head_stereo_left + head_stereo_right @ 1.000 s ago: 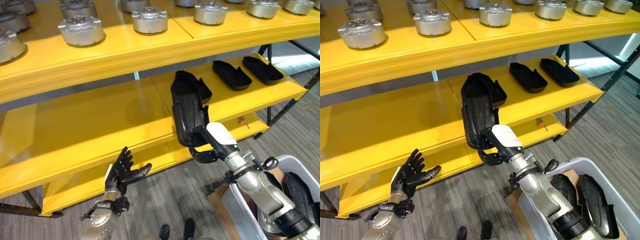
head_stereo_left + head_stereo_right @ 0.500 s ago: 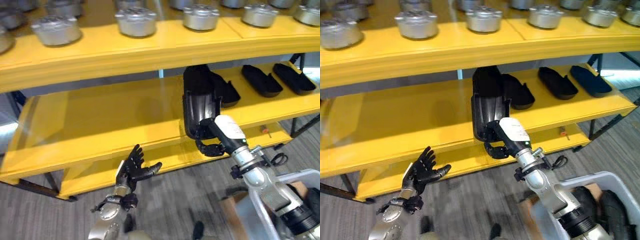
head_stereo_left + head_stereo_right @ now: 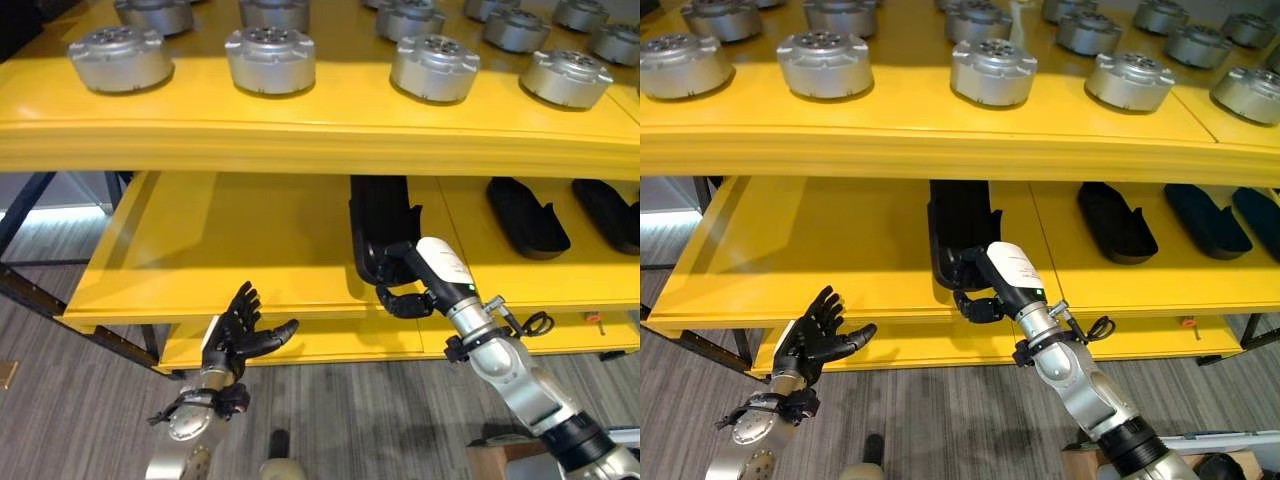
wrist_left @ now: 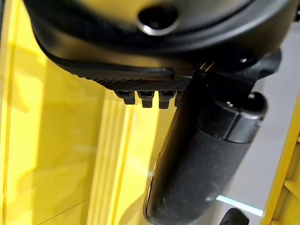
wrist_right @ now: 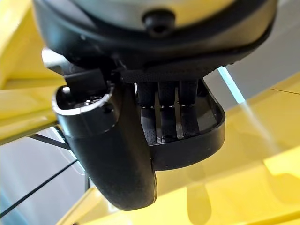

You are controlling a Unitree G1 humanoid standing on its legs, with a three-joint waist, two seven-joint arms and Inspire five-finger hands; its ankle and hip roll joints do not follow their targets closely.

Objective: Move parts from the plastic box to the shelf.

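A long black tray-shaped part [image 3: 384, 222] reaches in over the yellow middle shelf [image 3: 220, 240], its far end under the top shelf. My right hand [image 3: 404, 288] is shut on the part's near end at the shelf's front edge. In the right wrist view the fingers [image 5: 168, 117] curl over the part's rim [image 5: 197, 140], with the thumb [image 5: 110, 154] beneath. I cannot tell whether the part rests on the shelf. My left hand [image 3: 240, 332] hangs open and empty below the shelf's front edge, to the left of the part.
Three more black parts [image 3: 526, 215] [image 3: 608, 210] lie on the middle shelf to the right. Several round silver parts [image 3: 270, 58] stand on the top shelf [image 3: 300, 130]. The middle shelf has free room left of the held part. A white box's rim [image 3: 1230, 438] shows at the lower right.
The camera has shifted to face the shelf. My right hand has moved the black part a little to the left over the middle shelf. The left hand stays open.
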